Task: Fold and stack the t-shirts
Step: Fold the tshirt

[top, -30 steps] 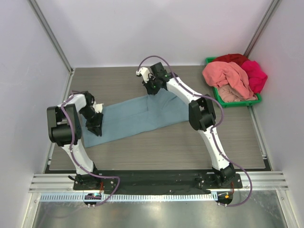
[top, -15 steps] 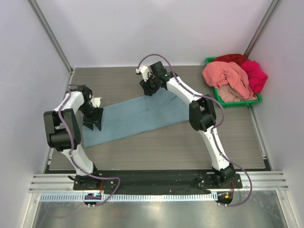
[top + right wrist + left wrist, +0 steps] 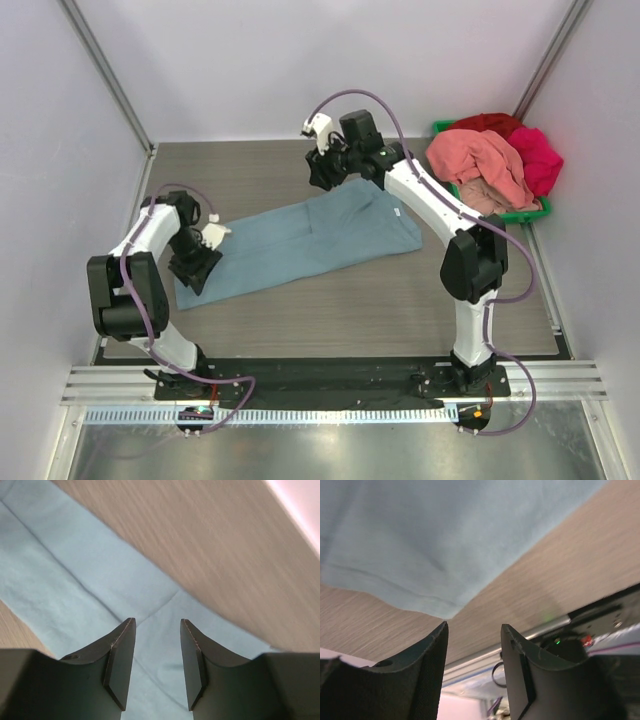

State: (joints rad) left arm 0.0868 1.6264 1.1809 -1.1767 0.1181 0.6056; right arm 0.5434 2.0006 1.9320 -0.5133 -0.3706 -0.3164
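A dusty blue-grey t-shirt (image 3: 300,240) lies flat as a long folded band, slanting across the table. My left gripper (image 3: 195,268) hovers at its near-left end, open, with nothing between the fingers. In the left wrist view, the left gripper (image 3: 474,630) is just off the t-shirt's (image 3: 435,535) corner, over bare table. My right gripper (image 3: 322,172) is above the shirt's far edge near the middle. In the right wrist view, the right gripper (image 3: 157,622) stands open and empty over the blue cloth (image 3: 65,575). More t-shirts, salmon-pink (image 3: 480,160), magenta (image 3: 540,160) and red (image 3: 490,123), are heaped at the back right.
A green bin (image 3: 500,217) at the back right corner holds the heaped shirts. White walls close in the left, back and right sides. A metal rail (image 3: 520,642) runs along the near edge of the table.
Both grippers have opened and let go of the blue-grey shirt. The right arm's elbow has swung to the right, uncovering the shirt's right end. The left gripper has shifted slightly upward.
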